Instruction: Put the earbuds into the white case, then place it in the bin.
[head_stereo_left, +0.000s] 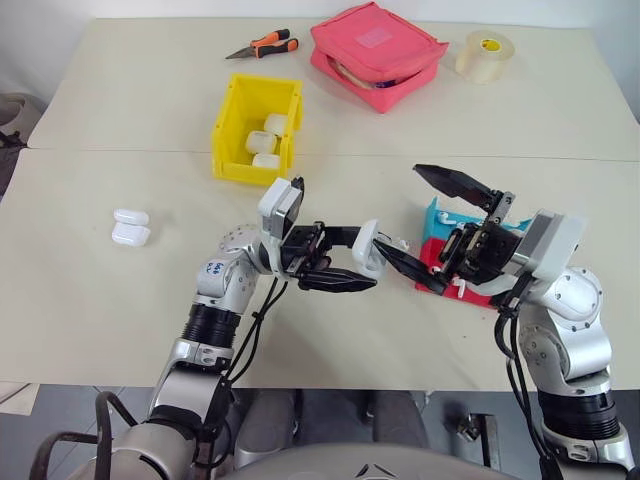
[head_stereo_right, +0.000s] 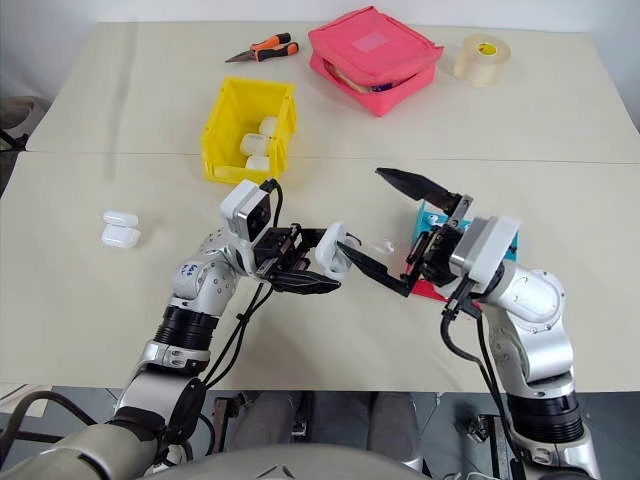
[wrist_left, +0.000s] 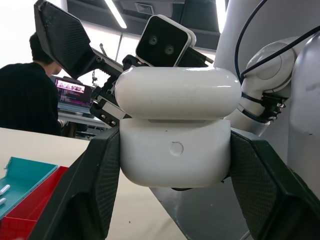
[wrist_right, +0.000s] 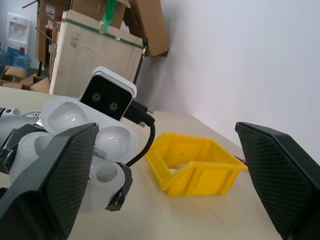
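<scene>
My left gripper (head_stereo_left: 352, 258) is shut on the white case (head_stereo_left: 368, 245), holding it by its sides above the table's middle. The lid (wrist_right: 70, 116) stands open, and the hinge side with its round button (wrist_left: 175, 148) faces the left wrist camera. My right gripper (head_stereo_left: 397, 209) is open wide just right of the case, one finger at its right side and one farther back. A small white piece (head_stereo_left: 400, 243) shows at the case's mouth; I cannot tell whether it is an earbud. Small white stemmed earbuds (wrist_left: 3, 190) lie in the tray. The yellow bin (head_stereo_left: 225, 125) stands farther back with three white cases inside.
The red-and-teal tray (head_stereo_left: 436, 213) lies under my right gripper. One more white case lies open on the table at the left. At the far edge are orange pliers (head_stereo_left: 265, 45), a pink pouch (head_stereo_left: 377, 52) and a tape roll (head_stereo_left: 485, 55). A person (wrist_left: 25, 95) sits beyond the table.
</scene>
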